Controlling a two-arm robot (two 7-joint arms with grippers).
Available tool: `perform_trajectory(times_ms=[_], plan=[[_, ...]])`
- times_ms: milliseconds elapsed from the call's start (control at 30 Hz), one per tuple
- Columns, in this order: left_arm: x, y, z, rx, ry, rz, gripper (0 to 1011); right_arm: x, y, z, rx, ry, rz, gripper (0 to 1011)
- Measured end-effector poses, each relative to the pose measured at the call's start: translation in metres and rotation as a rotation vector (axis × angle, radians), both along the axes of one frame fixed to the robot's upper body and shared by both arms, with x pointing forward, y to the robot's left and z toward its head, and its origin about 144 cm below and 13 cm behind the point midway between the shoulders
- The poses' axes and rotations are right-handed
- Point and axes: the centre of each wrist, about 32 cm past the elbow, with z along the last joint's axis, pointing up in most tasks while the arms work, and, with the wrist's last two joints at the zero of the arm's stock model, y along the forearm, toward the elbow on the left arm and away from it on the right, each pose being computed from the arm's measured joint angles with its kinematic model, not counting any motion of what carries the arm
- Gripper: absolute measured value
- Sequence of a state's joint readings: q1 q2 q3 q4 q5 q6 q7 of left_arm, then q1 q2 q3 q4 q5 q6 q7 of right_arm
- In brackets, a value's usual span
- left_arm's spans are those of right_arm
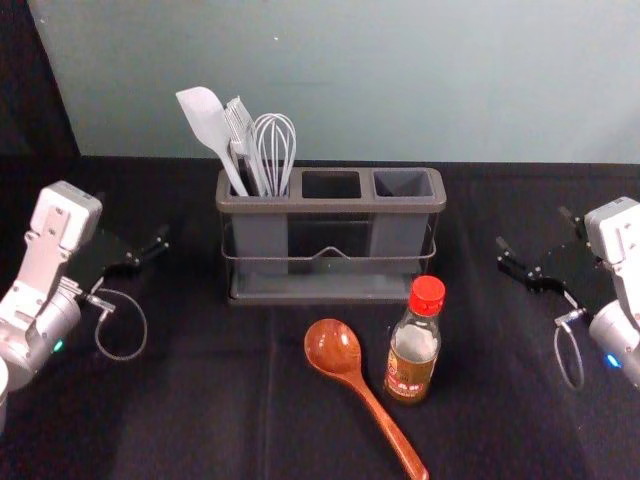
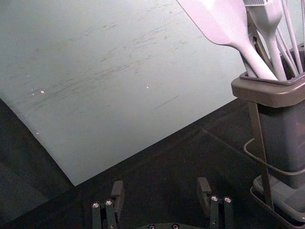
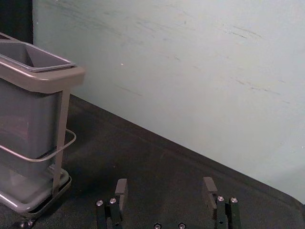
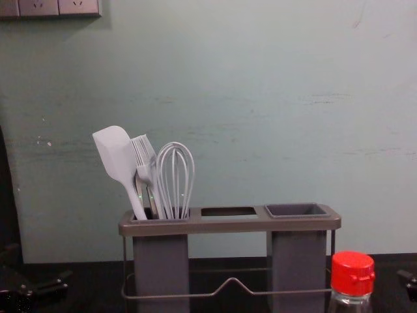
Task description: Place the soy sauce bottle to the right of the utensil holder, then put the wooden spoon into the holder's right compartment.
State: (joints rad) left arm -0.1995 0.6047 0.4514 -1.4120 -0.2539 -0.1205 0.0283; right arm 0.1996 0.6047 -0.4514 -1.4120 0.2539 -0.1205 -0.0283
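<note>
Head view: nearest, the glossy reddish-brown wooden spoon (image 1: 333,348) lies on the black cloth-covered tabletop (image 1: 200,400), just left of the upright red-capped soy sauce bottle (image 1: 412,350), which stands in front of the holder's right part. Left hand (image 2: 161,186) and right hand (image 3: 165,185) flank the work, both spread, nothing held. Farther off, the grey rectangular utensil holder (image 1: 330,205) has white utensils (image 1: 204,118) at left, its right compartment (image 1: 403,184) empty; judged: neither placement done, both left.

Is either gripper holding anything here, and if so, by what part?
Nothing is held: the left gripper and right gripper are both open, with nothing between their fingers.
</note>
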Motion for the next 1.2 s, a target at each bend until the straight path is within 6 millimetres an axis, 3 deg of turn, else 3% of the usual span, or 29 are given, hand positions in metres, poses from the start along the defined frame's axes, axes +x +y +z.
perform_trajectory(times_ms=[1200], plan=[[0.0, 0.0, 0.0, 0.0, 0.0, 0.0, 1005, 0.0, 0.0, 0.0, 0.0, 0.0, 0.0, 1003]])
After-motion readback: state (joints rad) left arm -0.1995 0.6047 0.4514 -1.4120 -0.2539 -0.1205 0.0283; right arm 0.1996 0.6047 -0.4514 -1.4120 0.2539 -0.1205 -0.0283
